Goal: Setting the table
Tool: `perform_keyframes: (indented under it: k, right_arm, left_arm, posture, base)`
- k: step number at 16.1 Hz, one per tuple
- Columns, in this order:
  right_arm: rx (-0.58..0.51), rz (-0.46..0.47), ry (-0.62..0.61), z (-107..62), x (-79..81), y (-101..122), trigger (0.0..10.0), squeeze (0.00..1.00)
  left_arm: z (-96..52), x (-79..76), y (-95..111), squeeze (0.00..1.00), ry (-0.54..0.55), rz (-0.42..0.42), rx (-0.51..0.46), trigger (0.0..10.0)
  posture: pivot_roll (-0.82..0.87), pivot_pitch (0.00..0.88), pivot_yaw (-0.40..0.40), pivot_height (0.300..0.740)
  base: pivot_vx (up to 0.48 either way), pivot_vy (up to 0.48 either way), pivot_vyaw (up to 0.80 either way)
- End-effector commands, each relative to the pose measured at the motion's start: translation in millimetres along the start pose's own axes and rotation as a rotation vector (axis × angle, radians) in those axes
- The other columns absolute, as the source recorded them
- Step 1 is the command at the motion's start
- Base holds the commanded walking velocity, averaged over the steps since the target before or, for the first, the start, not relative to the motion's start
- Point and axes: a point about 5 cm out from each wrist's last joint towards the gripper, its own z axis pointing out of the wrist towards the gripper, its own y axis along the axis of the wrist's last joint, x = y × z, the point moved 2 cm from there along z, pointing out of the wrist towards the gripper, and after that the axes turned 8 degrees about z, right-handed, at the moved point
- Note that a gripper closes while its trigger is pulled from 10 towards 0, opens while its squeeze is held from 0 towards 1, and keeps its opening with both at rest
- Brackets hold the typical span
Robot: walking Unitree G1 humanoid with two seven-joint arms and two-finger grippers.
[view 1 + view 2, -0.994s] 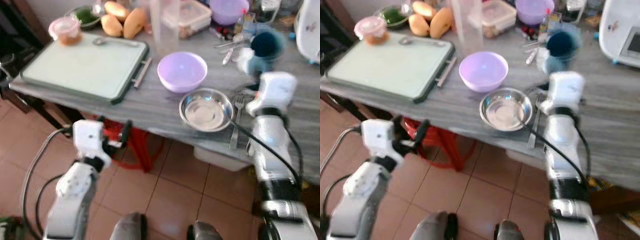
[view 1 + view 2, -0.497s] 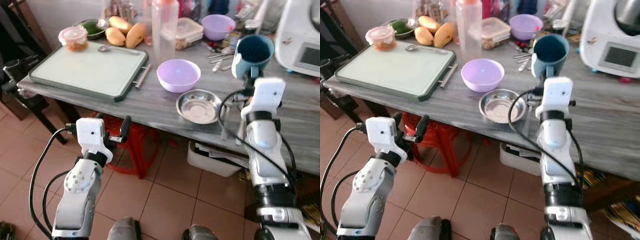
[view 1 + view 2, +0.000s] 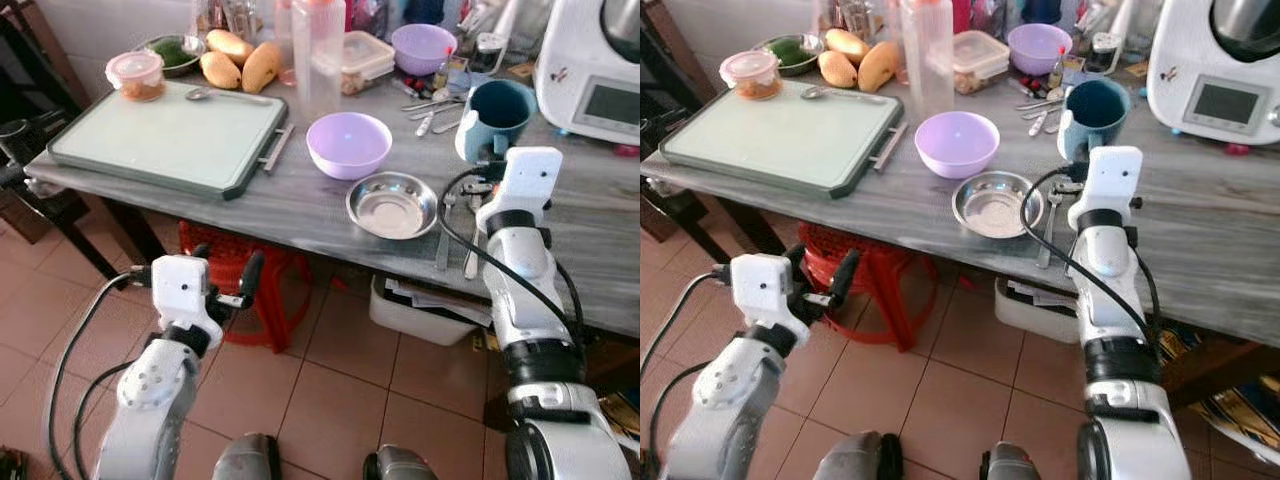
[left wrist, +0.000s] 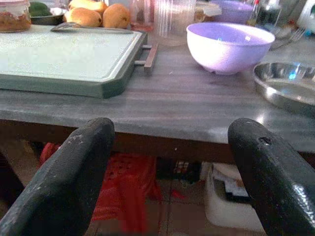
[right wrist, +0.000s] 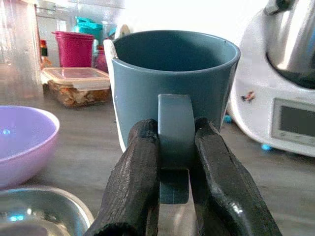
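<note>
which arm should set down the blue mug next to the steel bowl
Right. The right claw is shut on the blue mug by its handle, beside the steel bowl. The left claw hangs open in front of the table edge.

Steel bowl [image 3: 391, 204] before purple bowl [image 3: 349, 144]; mug [image 3: 495, 115] right.

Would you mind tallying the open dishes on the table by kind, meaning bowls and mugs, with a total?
Purple plastic bowls: 2, one near the steel bowl, one at the back
Steel bowl: 1
Dish of greens: 1
Blue mug: 1, its handle pinched by the right gripper
Total: 5
</note>
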Motion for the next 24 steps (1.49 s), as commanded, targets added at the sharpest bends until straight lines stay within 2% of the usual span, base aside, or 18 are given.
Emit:
perform_keyframes:
  k: [1, 5, 10, 13, 18, 19, 24]
  right_arm:
    - [-0.015, 0.028, 0.007, 3.7, 2.6, 3, 10.0, 0.00]
    - [0.015, 0.084, 0.019, 7.8, 4.7, -4, 10.0, 0.00]
    - [0.014, 0.091, 0.026, 9.0, 7.3, -8, 10.0, 0.00]
    - [0.009, 0.098, 0.037, 13.5, 8.6, -6, 10.0, 0.00]
    - [0.020, 0.069, -0.006, 13.8, 0.9, -10, 10.0, 0.00]
    - [0.021, 0.075, -0.011, 13.6, -1.6, -11, 10.0, 1.00]
    - [0.014, 0.063, -0.022, 16.0, -5.6, -10, 10.0, 1.00]
  left_arm:
    - [-5.6, 8.1, 4, 0.00, 0.015, 0.027, 0.005, 10.0]
    - [-18.0, 13.9, 7, 0.00, 0.011, 0.052, 0.036, 10.0]
    - [-30.7, 21.0, 10, 0.00, 0.007, 0.078, 0.074, 10.0]
    - [-31.3, 21.0, 12, 0.00, -0.002, 0.083, 0.084, 10.0]
    - [-31.8, 21.6, 13, 0.00, -0.006, 0.084, 0.093, 10.0]
    - [-31.5, 21.3, 13, 0.00, -0.006, 0.084, 0.094, 10.0]
    - [-29.0, 20.3, 12, 0.00, -0.007, 0.082, 0.099, 10.0]
  posture:
    - [0.12, 0.125, 0.076, 0.740]
    - [0.16, 0.156, 0.101, 0.740]
    - [0.20, 0.188, 0.126, 0.740]
    - [0.20, 0.195, 0.135, 0.740]
    - [0.21, 0.196, 0.135, 0.740]
    - [0.21, 0.194, 0.134, 0.740]
    - [0.20, 0.186, 0.128, 0.740]
  base:
    - [0.000, 0.000, 0.00]
    - [0.000, 0.000, 0.00]
    - [0.000, 0.000, 0.00]
    - [0.000, 0.000, 0.00]
    - [0.000, 0.000, 0.00]
    - [0.000, 0.000, 0.00]
    - [0.000, 0.000, 0.00]
